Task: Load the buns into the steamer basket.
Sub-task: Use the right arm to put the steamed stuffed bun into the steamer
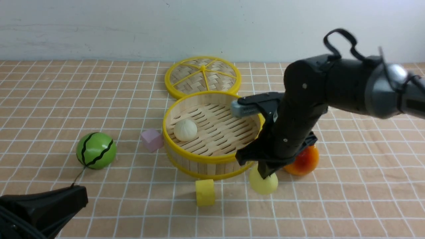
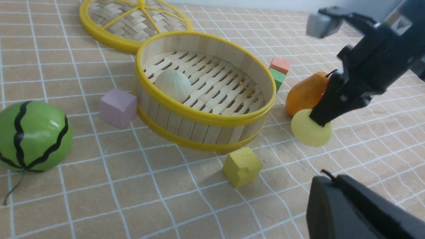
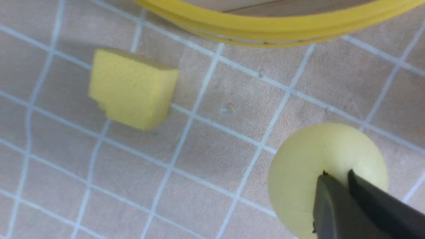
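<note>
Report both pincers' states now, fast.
Left pincer: closed, nothing seen in it.
Right pincer: closed on the pale yellow bun.

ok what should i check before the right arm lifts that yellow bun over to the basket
1. Right jaws closed on the pale yellow bun: ok, pinching its top.
2. Bun clear of the table: cannot tell.
3. Room in the steamer basket: ok, only the off-white bun lies inside.
4. Yellow cube out of the way: ok, it stands apart from the held bun.
5. Orange pear clear of the lift: cannot tell, it sits close behind the jaws.
</note>
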You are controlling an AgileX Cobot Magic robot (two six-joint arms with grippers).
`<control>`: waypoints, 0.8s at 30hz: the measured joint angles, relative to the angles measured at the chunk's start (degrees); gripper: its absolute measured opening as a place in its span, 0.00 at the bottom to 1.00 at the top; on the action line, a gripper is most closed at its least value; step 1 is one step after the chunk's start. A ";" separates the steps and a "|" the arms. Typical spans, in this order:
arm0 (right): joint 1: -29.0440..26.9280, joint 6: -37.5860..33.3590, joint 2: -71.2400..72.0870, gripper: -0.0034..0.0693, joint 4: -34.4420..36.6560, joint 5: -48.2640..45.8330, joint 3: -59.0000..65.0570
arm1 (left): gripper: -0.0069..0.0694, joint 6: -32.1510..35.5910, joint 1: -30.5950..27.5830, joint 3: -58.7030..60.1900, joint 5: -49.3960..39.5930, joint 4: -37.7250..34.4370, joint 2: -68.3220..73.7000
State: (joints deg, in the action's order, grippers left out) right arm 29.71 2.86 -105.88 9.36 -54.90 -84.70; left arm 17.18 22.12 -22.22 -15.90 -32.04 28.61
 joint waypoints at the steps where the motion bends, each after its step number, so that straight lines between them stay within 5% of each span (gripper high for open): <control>1: 0.00 -0.46 1.36 0.05 0.50 0.22 -0.19 | 0.08 0.00 0.00 0.00 0.00 0.00 0.00; 16: 0.00 -2.86 -10.43 0.10 1.63 14.21 -10.76 | 0.08 0.06 0.00 0.00 0.84 0.00 0.00; 19: 0.00 -2.86 -13.03 0.17 0.54 14.67 -11.44 | 0.08 0.06 0.00 0.00 0.84 -0.02 0.00; 24: 0.00 -2.86 -13.57 0.48 0.41 14.81 -12.60 | 0.08 0.06 0.00 0.00 0.84 -0.02 0.00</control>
State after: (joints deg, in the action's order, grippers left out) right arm 29.71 0.00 -119.45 9.76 -40.09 -97.30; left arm 17.24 22.12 -22.22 -15.06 -32.06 28.61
